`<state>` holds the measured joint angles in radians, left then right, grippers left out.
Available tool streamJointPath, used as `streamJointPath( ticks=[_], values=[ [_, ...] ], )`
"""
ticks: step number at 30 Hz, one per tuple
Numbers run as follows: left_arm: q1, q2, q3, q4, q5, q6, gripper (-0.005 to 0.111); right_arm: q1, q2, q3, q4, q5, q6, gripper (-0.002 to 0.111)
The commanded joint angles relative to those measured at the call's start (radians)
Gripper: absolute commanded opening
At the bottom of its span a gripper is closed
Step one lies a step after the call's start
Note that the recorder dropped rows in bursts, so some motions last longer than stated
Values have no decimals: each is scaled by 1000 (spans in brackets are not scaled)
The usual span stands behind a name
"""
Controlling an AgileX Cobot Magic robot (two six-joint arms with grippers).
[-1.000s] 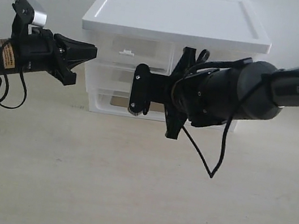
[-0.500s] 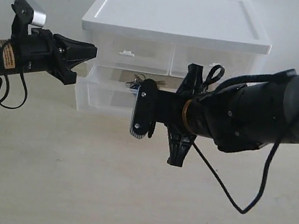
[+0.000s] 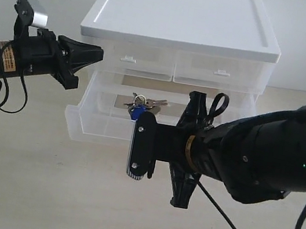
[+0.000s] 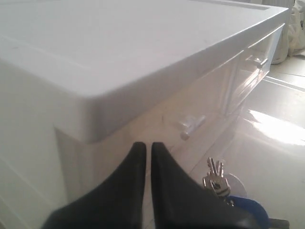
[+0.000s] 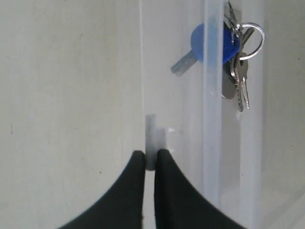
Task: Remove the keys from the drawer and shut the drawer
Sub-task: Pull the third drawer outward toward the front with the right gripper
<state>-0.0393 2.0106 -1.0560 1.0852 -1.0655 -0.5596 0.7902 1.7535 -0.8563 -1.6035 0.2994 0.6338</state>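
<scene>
drawer has slid further out, the right gripper pinched shut on its tab. keys lie inside, just behind the front wall, blades along the drawer's width. left gripper, closed and empty, hovers up-left of them, likely the freer arm.

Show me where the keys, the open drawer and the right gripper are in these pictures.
keys [image 5: 198, 43]: right wrist view, on the blue head.
drawer [image 3: 101, 126]: exterior view, on its front wall.
right gripper [image 5: 150, 153]: right wrist view, midway between its fingertips.
</scene>
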Motion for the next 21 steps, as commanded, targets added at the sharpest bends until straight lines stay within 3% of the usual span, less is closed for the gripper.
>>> streamJointPath(
  ticks=[1,17,21],
  values=[
    [-4,2,-4,-33,-7,-12,4,10,8,31,52,-65,13,0],
    [-9,2,-15,-54,-7,-53,4,10,-83,31,50,-71,13,0],
    [-70,2,-49,-52,101,-55,4,10,-87,31,50,-71,16,0]
  ],
)
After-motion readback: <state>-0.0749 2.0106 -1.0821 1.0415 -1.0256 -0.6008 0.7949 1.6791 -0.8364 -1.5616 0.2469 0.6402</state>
